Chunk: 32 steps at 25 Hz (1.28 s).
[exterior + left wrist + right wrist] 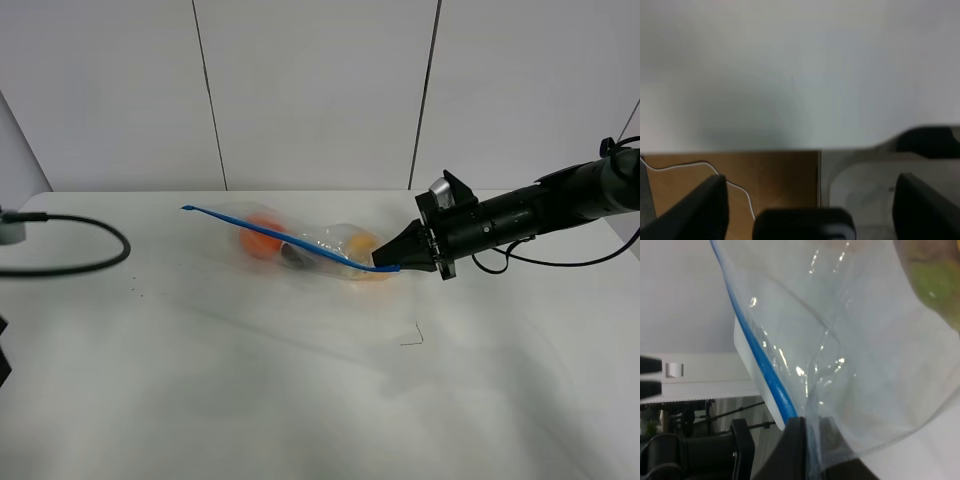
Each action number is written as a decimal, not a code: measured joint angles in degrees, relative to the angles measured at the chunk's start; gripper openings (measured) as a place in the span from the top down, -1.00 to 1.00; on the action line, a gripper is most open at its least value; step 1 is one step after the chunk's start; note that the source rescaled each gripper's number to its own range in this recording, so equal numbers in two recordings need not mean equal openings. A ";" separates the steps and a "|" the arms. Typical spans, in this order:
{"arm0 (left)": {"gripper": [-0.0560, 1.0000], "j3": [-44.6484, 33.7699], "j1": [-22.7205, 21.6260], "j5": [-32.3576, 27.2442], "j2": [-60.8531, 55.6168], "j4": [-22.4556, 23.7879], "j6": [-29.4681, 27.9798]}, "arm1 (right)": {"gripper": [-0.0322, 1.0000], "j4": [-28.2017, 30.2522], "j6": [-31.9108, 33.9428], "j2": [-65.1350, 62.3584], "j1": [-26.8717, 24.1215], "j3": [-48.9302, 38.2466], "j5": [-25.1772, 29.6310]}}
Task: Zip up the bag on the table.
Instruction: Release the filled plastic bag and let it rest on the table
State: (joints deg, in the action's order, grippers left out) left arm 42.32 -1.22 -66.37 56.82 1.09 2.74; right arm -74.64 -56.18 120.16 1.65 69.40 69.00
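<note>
The clear bag (300,245) lies on the white table (250,390), with orange, dark purple and yellow produce inside. Its blue zip strip (280,238) runs from the far left corner to the right end. My right gripper (396,262) is shut on the strip's right end. In the right wrist view the fingers (797,445) pinch the blue strip (765,375) and crinkly plastic (860,365) fills the picture. My left gripper (815,205) is open and empty, over the table's edge (790,145), far from the bag.
My left arm's black cable (100,250) loops over the table's left side. A small dark mark (412,338) sits on the table in front of the bag. Brown floor (765,175) with a white wire shows beyond the table edge.
</note>
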 joint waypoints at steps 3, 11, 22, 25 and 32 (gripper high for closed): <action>-0.95 -6.53 0.00 0.10 -9.40 0.00 0.04 | 0.93 0.20 0.00 0.00 0.00 0.00 0.00; -0.95 -13.73 0.00 5.81 -31.10 -2.39 0.17 | 0.93 0.26 0.00 0.00 0.00 0.00 0.00; -0.95 -14.12 0.00 6.22 -49.88 -2.87 0.96 | 0.93 0.26 0.00 0.00 0.00 0.00 0.00; -0.95 -14.12 0.00 6.22 -53.71 -2.87 0.96 | 0.93 0.31 0.00 0.00 0.00 0.00 0.00; -0.95 -14.12 0.00 6.22 -56.94 -2.93 0.28 | 0.93 0.49 0.00 0.00 0.00 0.00 0.00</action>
State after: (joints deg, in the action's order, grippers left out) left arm 28.20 -1.22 -60.15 -0.12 -1.84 3.02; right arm -74.15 -56.18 120.16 1.65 69.40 69.00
